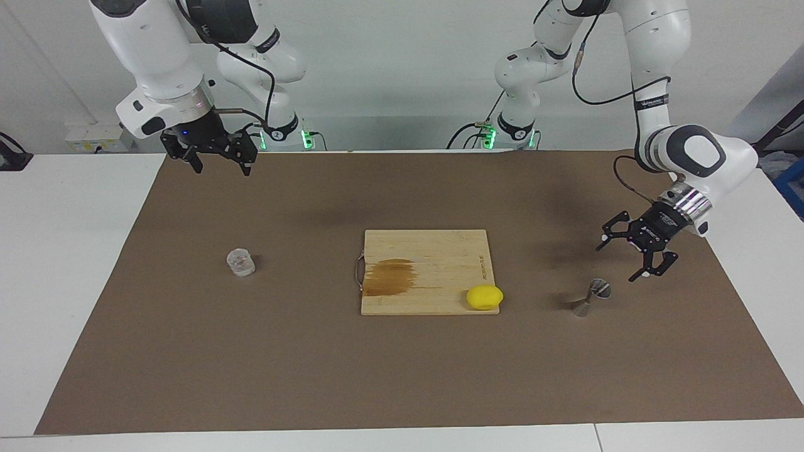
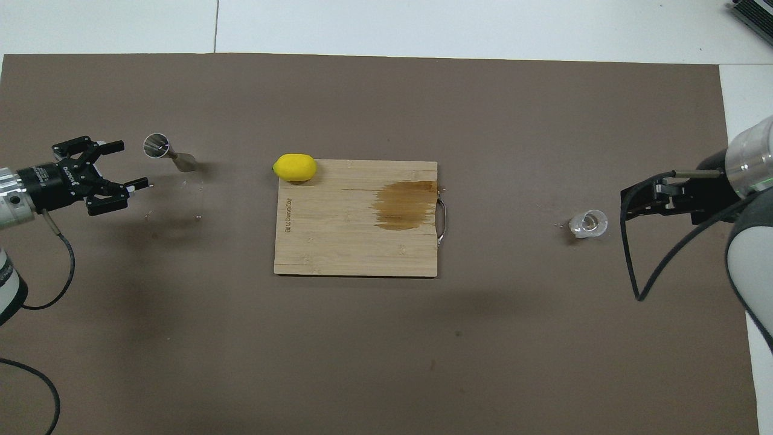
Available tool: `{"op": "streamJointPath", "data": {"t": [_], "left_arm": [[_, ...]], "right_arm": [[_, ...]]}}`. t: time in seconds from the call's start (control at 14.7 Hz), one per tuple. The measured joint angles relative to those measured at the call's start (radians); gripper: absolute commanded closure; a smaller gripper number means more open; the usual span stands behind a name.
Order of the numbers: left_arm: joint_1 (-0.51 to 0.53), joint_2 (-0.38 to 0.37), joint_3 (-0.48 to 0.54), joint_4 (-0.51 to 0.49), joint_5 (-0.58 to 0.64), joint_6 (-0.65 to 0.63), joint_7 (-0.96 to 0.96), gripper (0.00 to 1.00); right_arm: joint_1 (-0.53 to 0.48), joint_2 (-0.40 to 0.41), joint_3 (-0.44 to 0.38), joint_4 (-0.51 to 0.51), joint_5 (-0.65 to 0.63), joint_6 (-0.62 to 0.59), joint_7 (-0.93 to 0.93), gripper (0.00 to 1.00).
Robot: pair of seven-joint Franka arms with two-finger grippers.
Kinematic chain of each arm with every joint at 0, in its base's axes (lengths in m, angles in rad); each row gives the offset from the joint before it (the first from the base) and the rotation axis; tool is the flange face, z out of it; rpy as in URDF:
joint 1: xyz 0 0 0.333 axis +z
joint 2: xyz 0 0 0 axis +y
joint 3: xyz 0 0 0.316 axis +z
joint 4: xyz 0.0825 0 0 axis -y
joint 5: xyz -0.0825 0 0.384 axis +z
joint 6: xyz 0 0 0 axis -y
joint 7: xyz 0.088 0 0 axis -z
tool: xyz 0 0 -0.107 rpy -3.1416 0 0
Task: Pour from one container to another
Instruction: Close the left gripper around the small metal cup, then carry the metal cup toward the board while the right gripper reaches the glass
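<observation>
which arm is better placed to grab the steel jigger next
Left. The left gripper hangs open just beside the steel jigger, at the left arm's end of the mat. The right gripper, also open, waits up by its base, nearer the glass tumbler.

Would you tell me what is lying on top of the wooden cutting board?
A yellow lemon sits at one corner of the cutting board, across from a brown stain. Nothing covers the board.

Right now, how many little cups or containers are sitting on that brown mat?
2. A clear glass tumbler stands toward the right arm's end of the table; a steel jigger stands toward the left arm's end. None appears hidden.
</observation>
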Motion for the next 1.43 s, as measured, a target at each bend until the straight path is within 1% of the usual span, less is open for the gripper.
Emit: {"op": "streamJointPath", "data": {"t": [0.48,0.68,0.88,1.02,1.09,1.29,1.43], "left_arm": [[-0.021,0.022,-0.010,0.016,-0.010,0.018,0.062,0.01],[-0.035,0.036,-0.013,0.032,-0.016,0.043,0.063,0.01],[-0.042,0.045,-0.015,0.047,-0.027,0.061,0.063,0.01],[-0.050,0.051,-0.017,0.059,-0.041,0.076,0.063,0.02],[-0.053,0.055,-0.017,0.063,-0.046,0.083,0.063,0.02],[-0.061,0.063,-0.018,0.068,-0.053,0.093,0.064,0.07],[-0.067,0.066,-0.018,0.073,-0.054,0.102,0.064,0.09]], "right_arm": [[0.001,0.000,0.000,0.000,0.000,0.003,0.000,0.03],[-0.002,0.000,0.000,0.000,0.000,0.003,-0.011,0.00],[-0.003,0.000,-0.002,0.000,0.000,0.003,-0.021,0.00],[-0.014,0.000,-0.003,0.000,0.000,0.005,-0.021,0.05],[-0.020,0.000,-0.004,0.000,0.000,0.014,-0.021,0.05],[-0.025,0.001,-0.004,0.000,0.000,0.033,-0.004,0.04],[-0.027,0.007,-0.004,0.000,0.000,0.037,0.056,0.03]]}}
